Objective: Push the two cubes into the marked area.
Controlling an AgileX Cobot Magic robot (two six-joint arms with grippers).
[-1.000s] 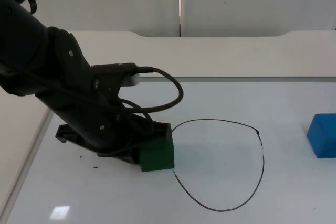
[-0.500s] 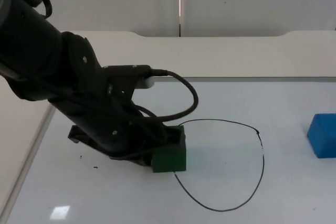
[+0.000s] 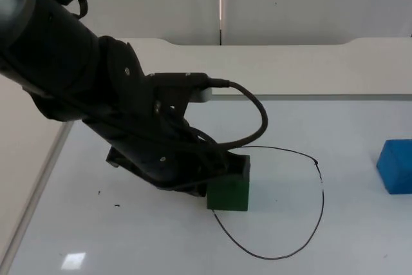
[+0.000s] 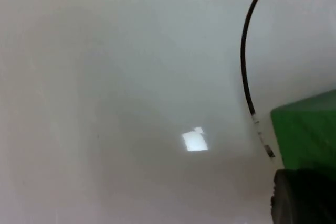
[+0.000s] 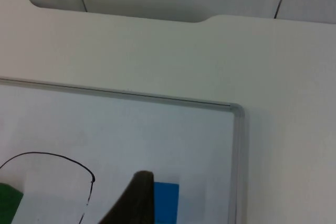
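Note:
A green cube (image 3: 230,192) sits across the left edge of the black drawn outline (image 3: 322,204) on the whiteboard. My left gripper (image 3: 205,183) presses against the cube's left side, and the arm's bulk hides how it is set. In the left wrist view the green cube (image 4: 307,129) lies just past the black fingertip (image 4: 302,198), beside the outline's curve (image 4: 244,61). A blue cube (image 3: 396,165) rests far right, outside the outline. The right wrist view looks down on that blue cube (image 5: 165,200) from above and in front, with a dark fingertip (image 5: 134,203) in front of it.
The whiteboard's grey frame (image 3: 322,96) runs along the back and its left edge (image 3: 38,191) slants down the side. A pale table strip (image 3: 290,62) lies behind it, ending at the partition wall. Bare board lies between the outline and the blue cube.
My left arm has swept to the right, sliding the green cube from just outside the outline's left edge to across it. The blue cube has stayed put.

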